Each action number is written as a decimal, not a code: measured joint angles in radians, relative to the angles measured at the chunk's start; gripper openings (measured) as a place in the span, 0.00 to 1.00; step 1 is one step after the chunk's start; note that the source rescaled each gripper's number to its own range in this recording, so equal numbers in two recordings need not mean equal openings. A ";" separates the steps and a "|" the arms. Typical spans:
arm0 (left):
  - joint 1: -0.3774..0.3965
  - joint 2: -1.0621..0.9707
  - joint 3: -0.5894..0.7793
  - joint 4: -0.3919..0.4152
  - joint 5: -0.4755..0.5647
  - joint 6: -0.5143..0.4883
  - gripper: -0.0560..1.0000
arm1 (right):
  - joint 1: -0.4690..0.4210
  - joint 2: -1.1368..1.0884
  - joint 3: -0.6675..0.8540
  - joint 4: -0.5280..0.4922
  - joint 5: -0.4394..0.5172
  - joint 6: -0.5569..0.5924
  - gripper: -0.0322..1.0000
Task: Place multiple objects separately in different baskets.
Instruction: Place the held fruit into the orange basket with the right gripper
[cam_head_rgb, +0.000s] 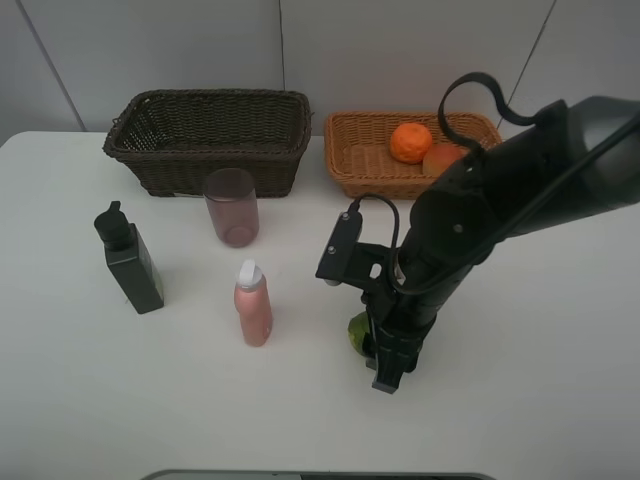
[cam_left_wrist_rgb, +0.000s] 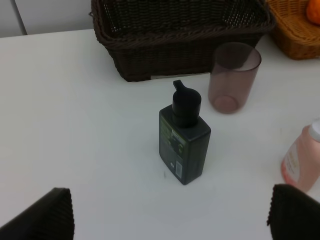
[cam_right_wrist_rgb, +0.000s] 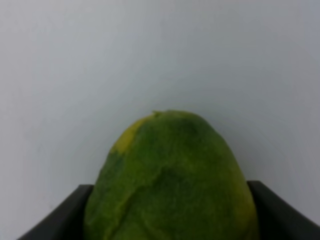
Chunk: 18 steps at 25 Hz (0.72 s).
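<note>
Green oval fruit pinched in closed right gripper, low on table at 6 o'clock. Left gripper wide open, empty, facing black pump bottle. Lift straight, squeeze gently, carry toward 1 o'clock, release inside tan basket beside orange.

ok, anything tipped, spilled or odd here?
Nothing stands out. Black pump bottle, pink bottle and cup stand upright; orange and red-yellow fruit sit in the tan basket; right hand grips the green fruit.

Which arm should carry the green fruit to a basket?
Right: the right gripper is shut on the green fruit, tan basket on its side. The left gripper is open by the black bottle.
</note>
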 joint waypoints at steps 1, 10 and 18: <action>0.000 0.000 0.000 0.000 0.000 0.000 1.00 | 0.000 0.000 0.000 0.000 0.000 0.000 0.05; 0.000 0.000 0.000 0.000 0.000 0.000 1.00 | 0.000 -0.003 -0.071 0.000 0.091 0.000 0.04; 0.000 0.000 0.000 0.000 0.000 0.000 1.00 | -0.068 -0.018 -0.286 0.035 0.310 0.000 0.04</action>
